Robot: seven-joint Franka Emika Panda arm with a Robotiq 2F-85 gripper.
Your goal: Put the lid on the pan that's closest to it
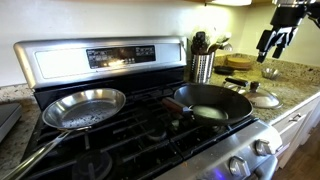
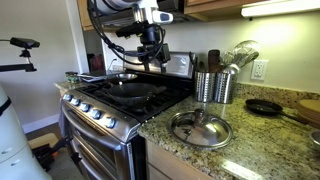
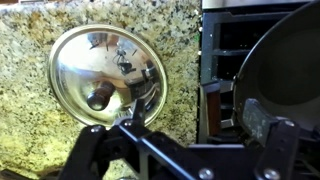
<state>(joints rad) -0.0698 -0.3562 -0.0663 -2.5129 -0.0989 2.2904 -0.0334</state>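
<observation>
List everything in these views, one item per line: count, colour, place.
lid: one, shiny steel, flat on the counter beside the stove
pan: one, black, on the stove at the side nearer the lid
steel frying pan: one, silver, on the stove at the other side
utensil holders: two, shiny metal, on the counter by the wall
small skillet: one, black, on the counter
wooden boards: several, tan, on the counter
stove: one, steel with black grates
counter: one, speckled granite
gripper: one, black, open, above the stove's edge, between the lid and the black pan
</observation>
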